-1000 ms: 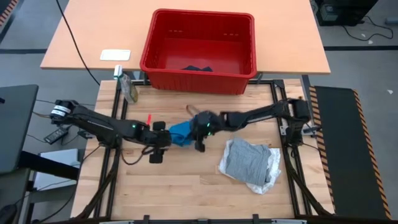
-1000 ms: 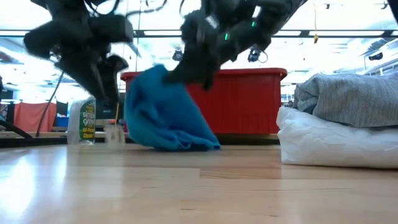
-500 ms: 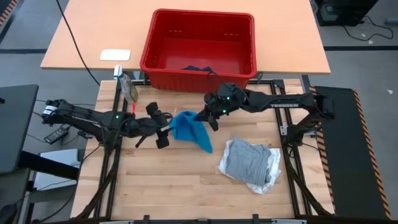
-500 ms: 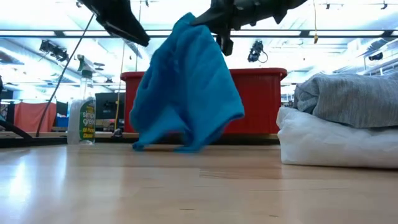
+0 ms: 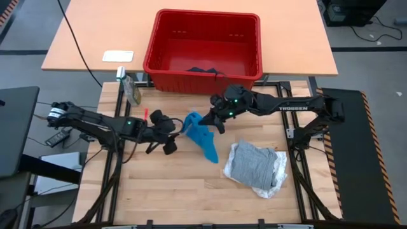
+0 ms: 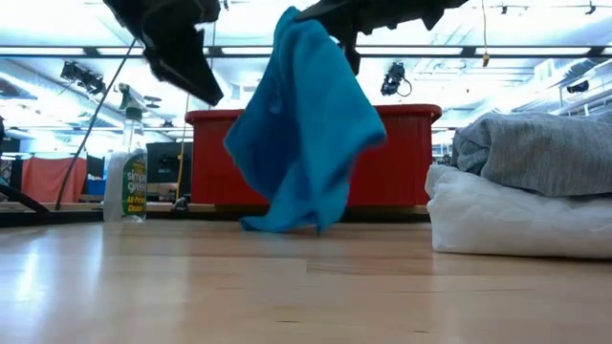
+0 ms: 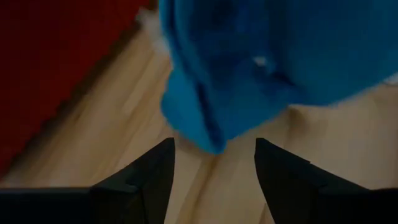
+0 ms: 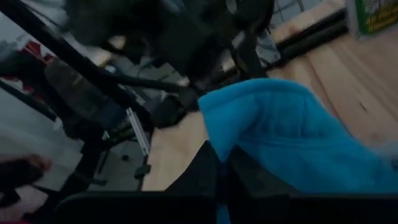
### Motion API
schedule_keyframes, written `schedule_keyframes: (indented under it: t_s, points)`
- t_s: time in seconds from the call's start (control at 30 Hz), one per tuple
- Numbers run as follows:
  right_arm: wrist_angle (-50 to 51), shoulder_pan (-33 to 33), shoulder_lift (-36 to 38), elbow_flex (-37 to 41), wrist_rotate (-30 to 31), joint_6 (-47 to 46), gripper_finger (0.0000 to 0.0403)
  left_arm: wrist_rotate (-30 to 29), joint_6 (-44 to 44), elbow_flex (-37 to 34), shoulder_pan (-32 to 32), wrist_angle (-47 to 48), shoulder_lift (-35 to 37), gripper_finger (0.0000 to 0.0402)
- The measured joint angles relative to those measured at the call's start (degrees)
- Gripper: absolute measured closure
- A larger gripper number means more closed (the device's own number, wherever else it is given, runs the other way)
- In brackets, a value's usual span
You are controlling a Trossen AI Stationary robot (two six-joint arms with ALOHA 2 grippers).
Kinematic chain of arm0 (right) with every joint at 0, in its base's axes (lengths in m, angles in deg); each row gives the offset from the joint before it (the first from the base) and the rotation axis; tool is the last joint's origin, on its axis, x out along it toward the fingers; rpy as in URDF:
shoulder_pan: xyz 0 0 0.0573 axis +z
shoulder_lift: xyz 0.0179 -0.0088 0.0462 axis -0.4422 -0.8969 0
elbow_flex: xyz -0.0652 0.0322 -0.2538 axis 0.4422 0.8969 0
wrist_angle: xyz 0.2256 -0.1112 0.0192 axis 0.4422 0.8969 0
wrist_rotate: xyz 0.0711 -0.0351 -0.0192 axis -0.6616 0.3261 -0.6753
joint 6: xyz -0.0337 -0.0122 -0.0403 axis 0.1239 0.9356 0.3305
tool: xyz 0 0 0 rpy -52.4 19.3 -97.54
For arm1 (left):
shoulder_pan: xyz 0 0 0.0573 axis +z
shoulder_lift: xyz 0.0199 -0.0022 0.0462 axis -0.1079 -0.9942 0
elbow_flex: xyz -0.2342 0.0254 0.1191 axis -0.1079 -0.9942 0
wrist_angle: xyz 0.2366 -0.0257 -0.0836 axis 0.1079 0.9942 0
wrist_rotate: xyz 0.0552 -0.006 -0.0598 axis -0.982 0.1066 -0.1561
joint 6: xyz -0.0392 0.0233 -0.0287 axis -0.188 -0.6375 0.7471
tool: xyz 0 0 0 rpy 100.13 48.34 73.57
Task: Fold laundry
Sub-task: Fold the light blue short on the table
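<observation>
R claw (image 5: 205,118) pinches soft bright-blue cloth garment (image 5: 202,137) by its top edge; it hangs in limp folds, low tip near pale wood bench (image 5: 178,184). L claw (image 5: 173,132) just beside it, fingers apart, holding nothing.

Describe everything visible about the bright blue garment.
The bright blue garment is a small piece of soft, plain cloth, crumpled rather than folded. It hangs in loose folds from the right pincer, which is shut on its top edge above the wooden table. Its lowest fold reaches down to about the tabletop; whether it touches is unclear. It hangs in front of the red basket, left of the folded grey garment. The left pincer is open beside it, not gripping it.
</observation>
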Motion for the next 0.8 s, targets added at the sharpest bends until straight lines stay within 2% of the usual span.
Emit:
schedule_keyframes:
  t_s: [0.1, 0.17, 0.37, 0.53, 0.6, 0.73, 0.8]
  points:
    - [-1.25, -0.08, 1.40, 0.00, 0.04, -0.90, 0.0390, -0.09, 5.67, -0.02, 0.67, 2.79, -0.06, 0.0180]
    - [-1.72, -0.25, 2.40, 0.00, 0.02, -1.01, 0.0390, -0.19, 6.33, -0.02, 1.18, 3.64, -0.04, 0.0175]
    - [-2.63, -0.50, 4.86, 0.00, -0.90, -1.67, 0.0390, -0.35, 0.42, -0.02, 3.09, 0.14, -0.04, 0.0139]
    - [-2.71, -0.52, 6.60, 0.00, -1.55, -1.04, 0.0390, -0.83, -4.32, -0.02, 6.41, -7.60, -0.04, 0.0116]
    - [-2.72, -0.52, 7.26, 0.00, -1.57, -0.82, 0.0390, 1.27, -7.21, -0.02, 7.80, -10.90, -0.05, 0.0114]
    - [-2.76, -0.52, 8.50, 0.00, -1.57, -0.61, 0.0390, 10.58, -13.37, -0.08, 9.73, -17.72, -1.49, 0.0113]
    - [-3.12, -0.52, 9.08, -0.02, -1.57, -0.52, 0.0390, 10.96, -15.52, 0.03, 9.75, -21.68, -2.82, 0.0113]
